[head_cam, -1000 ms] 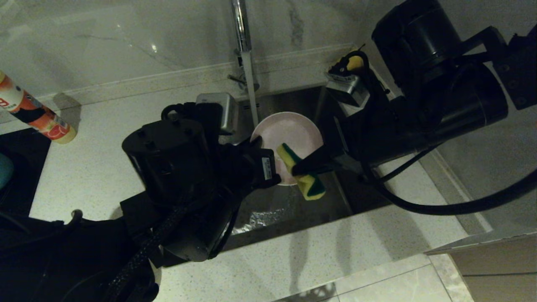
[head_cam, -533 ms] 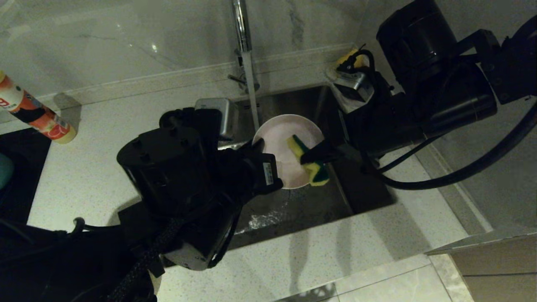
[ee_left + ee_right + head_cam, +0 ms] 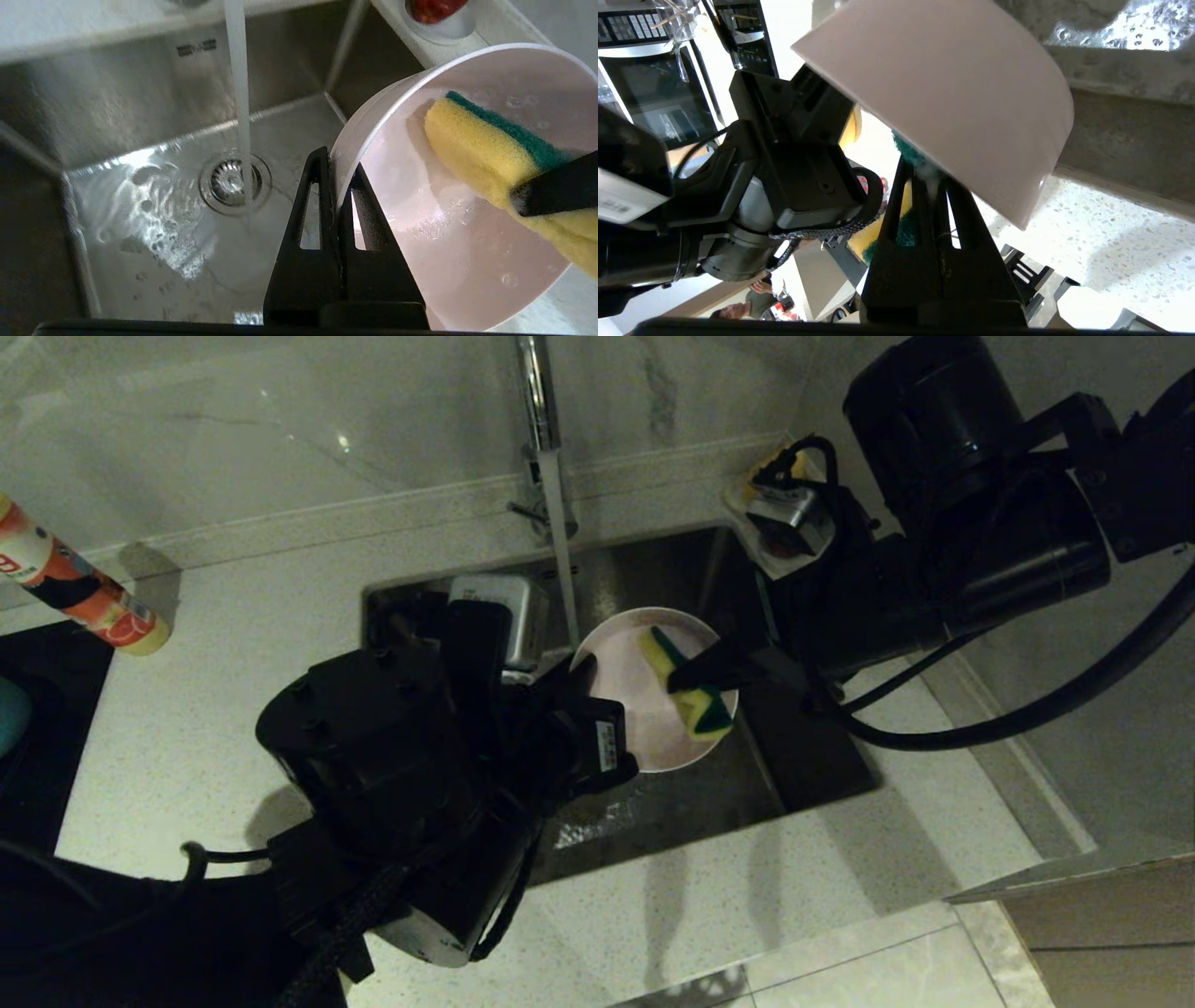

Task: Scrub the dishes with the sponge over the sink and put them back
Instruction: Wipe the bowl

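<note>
A pale pink bowl [image 3: 627, 709] hangs tilted over the steel sink [image 3: 653, 555], its inside facing the right arm. My left gripper [image 3: 577, 674] is shut on the bowl's rim [image 3: 337, 163], one finger inside and one outside. Reaching in from the right, my right gripper [image 3: 686, 677] is shut on the yellow-and-green sponge [image 3: 702, 714]. The sponge [image 3: 472, 144] lies against the bowl's wet inner wall [image 3: 467, 242]. In the right wrist view the bowl's outside [image 3: 962, 93] covers part of the sponge [image 3: 861, 240].
Water runs from the tap [image 3: 551, 495] past the bowl's edge onto the drain strainer [image 3: 233, 182]. A white dish with red fruit [image 3: 434, 9] stands at the sink's back right corner. An orange bottle [image 3: 84, 588] stands on the counter far left, beside a dark hob [image 3: 37, 709].
The sponge has slid from the bowl's lower rim up into the bowl. The left gripper and the bowl have shifted slightly down and to the right over the sink.
</note>
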